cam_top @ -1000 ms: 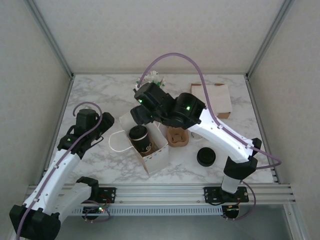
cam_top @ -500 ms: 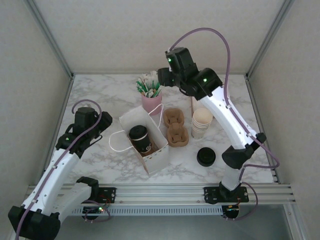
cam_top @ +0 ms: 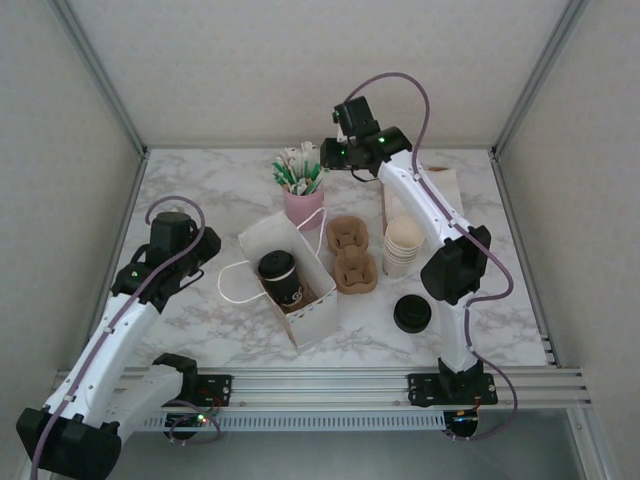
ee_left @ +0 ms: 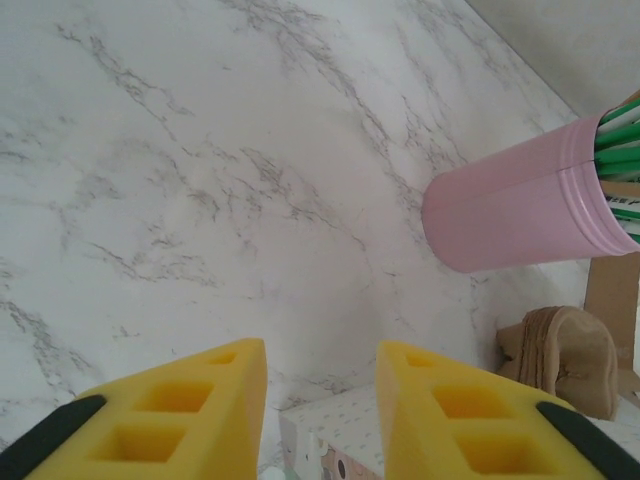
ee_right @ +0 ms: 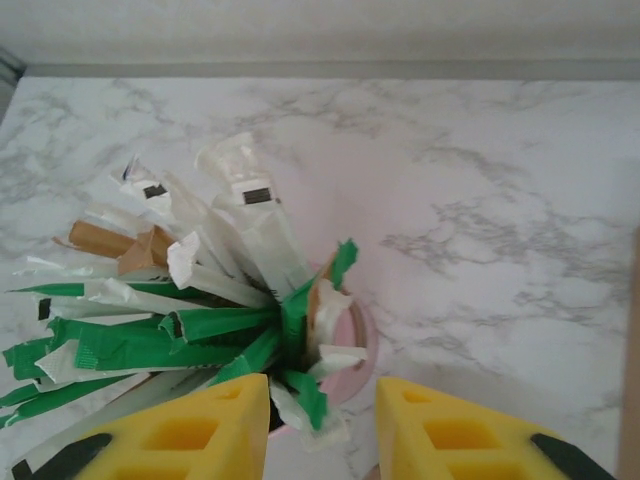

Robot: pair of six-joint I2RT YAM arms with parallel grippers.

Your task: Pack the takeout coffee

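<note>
While the takeout coffee [cam_top: 280, 277] stands upright in the white bag [cam_top: 320, 318], lid up, both pairs of jaws stand parted and empty. Left jaws are nearer: coffee lies just to their right. Right jaws hang above the pink cup [cam_top: 303, 208], coffee well back toward their base.

lab booth: aluminium frame [cam_top: 320, 381], blank walls [cam_top: 320, 70]

The left arm [cam_top: 115, 335] and right arm [cam_top: 425, 200] wear white shells between black joints, with black bases clamped to a silver rail [cam_top: 320, 381]. A lilac cable [cam_top: 395, 78] loops off each. Tiny green lights [cam_top: 378, 141] glow on the joints. The fingers [ee_left: 170, 410] are yellow, with square cut-outs and black outer edges.
</note>
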